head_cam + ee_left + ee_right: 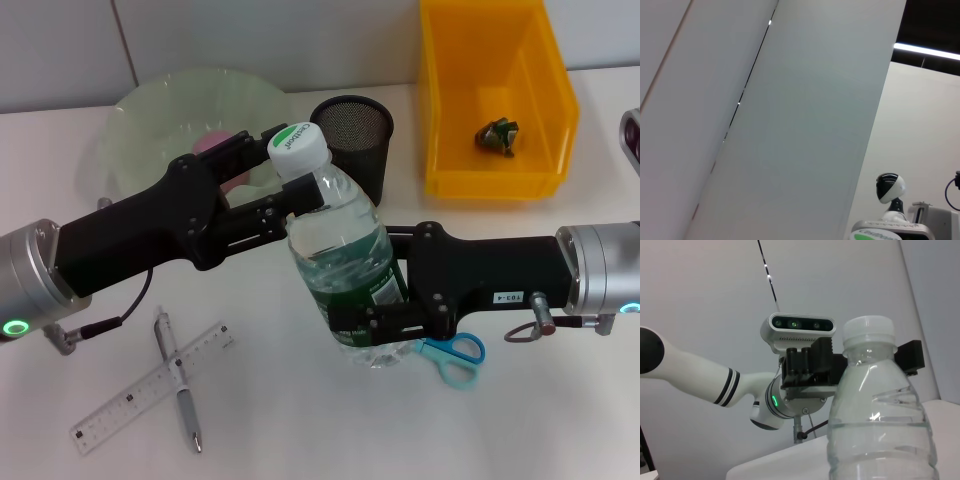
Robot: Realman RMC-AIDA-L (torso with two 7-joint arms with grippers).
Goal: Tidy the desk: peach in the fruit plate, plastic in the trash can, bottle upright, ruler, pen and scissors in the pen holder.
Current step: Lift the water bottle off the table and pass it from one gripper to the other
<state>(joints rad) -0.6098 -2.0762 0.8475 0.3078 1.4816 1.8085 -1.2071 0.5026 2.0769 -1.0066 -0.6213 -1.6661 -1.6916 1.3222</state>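
Centrally above the white surface [300, 420], the clear plastic water bottle with a green label and white cap [340, 260] is held roughly upright, leaning slightly, by the right gripper only. The right gripper [375, 320] has its jaws closed around the lower body of the bottle at label height. The left gripper [290, 195] sits at the bottle's neck just beneath the cap, its jaws open.

On the surface, partly under the right gripper, lie the blue-handled scissors [455, 357]. Behind the bottle stands the black mesh pen holder [355, 135]. To its left is the pale green translucent fruit plate [150, 120], with the pink peach [212, 145] on it, partly hidden by the left arm. The yellow plastic bin serving as trash can [500, 170] is at the rear right, holding a small crumpled piece of plastic [497, 134].

Near the front left, the clear ruler [150, 388] lies flat with the silver pen [178, 378] crossed over it.

From the right wrist view the bottle fills the foreground.
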